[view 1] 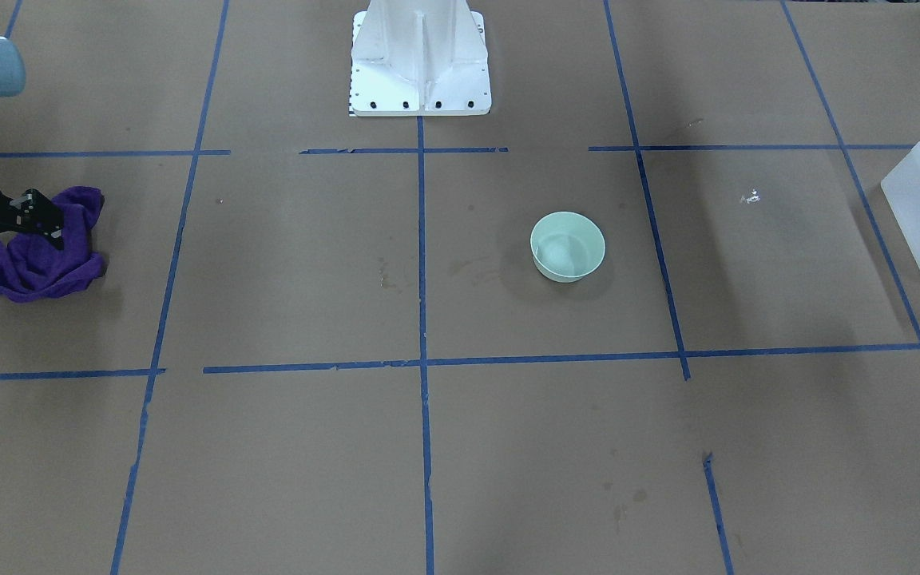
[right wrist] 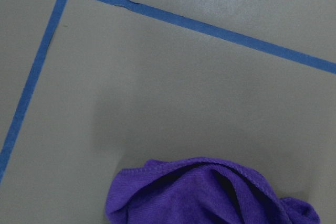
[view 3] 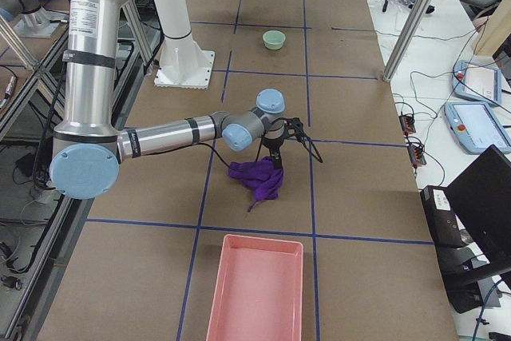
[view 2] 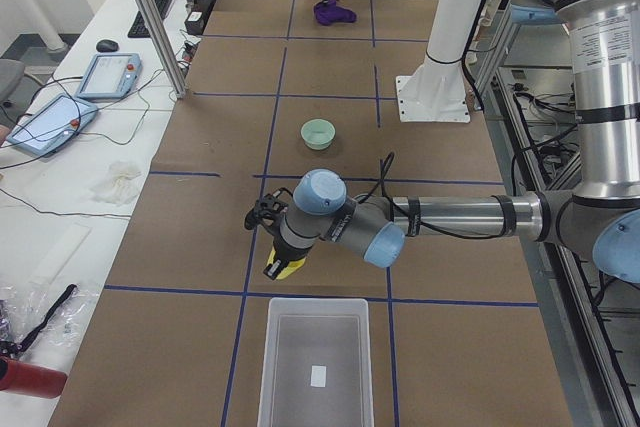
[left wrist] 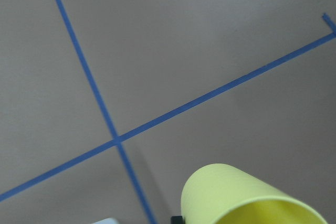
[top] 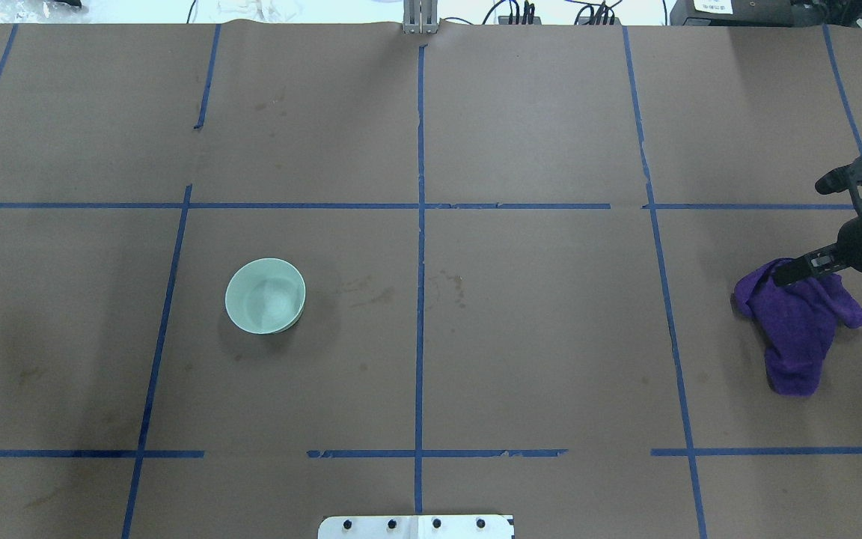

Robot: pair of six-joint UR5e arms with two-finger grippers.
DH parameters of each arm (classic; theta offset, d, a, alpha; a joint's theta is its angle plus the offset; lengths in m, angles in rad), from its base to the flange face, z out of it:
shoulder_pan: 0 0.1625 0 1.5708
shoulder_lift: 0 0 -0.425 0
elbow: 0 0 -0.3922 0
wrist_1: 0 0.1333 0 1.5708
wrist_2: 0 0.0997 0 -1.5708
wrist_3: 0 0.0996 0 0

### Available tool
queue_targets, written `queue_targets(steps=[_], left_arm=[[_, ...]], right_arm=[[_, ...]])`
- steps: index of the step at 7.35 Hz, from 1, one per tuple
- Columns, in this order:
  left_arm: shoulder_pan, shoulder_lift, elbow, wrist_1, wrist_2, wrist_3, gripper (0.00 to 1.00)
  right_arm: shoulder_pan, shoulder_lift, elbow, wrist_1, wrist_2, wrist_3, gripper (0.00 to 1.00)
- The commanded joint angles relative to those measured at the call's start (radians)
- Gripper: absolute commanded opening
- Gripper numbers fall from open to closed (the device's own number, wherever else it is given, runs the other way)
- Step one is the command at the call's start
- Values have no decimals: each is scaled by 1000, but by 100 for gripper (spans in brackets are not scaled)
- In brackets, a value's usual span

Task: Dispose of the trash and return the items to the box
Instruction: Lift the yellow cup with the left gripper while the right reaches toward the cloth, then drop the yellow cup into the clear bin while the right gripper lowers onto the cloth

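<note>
Exterior left shows the left gripper (view 2: 278, 252) clamped on the yellow cup (view 2: 284, 268), hanging by the rim of the box (view 2: 290, 357). This looks like the return step: next, lower inside and release. The bowl (view 2: 318, 133) sits well beyond the box. The right gripper (top: 801, 230), fingers spread, is over the cloth (top: 801, 329), farther still.

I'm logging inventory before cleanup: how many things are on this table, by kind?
yellow cup: 1
mint-green bowl: 1
purple cloth: 1
translucent bin: 1
pink tray: 1
Total: 5
</note>
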Motion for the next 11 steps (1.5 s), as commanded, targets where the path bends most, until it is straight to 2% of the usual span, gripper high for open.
queue_targets(steps=[1,2,3,4,6,7,9,11], left_arm=[[-27,9,133,0,39,105,0],[-27,44,139,3,37,108,0],[-24,50,188,5,33,105,0],[-22,39,233,11,28,96,0],[-21,19,248,84,13,92,0],[-18,-2,280,83,-53,92,0],[-16,-25,320,81,-87,94,0],[-12,-27,340,80,-95,94,12]], right_arm=[[-8,3,-10,0,0,-9,100],[-8,5,-10,0,5,-9,100],[-8,6,-10,0,5,-7,100],[-8,6,-10,0,5,-7,100],[-8,8,-10,0,6,-7,100],[-8,8,-10,0,6,-7,100],[-7,9,-10,0,6,-7,100],[-8,9,-12,0,6,-6,100]])
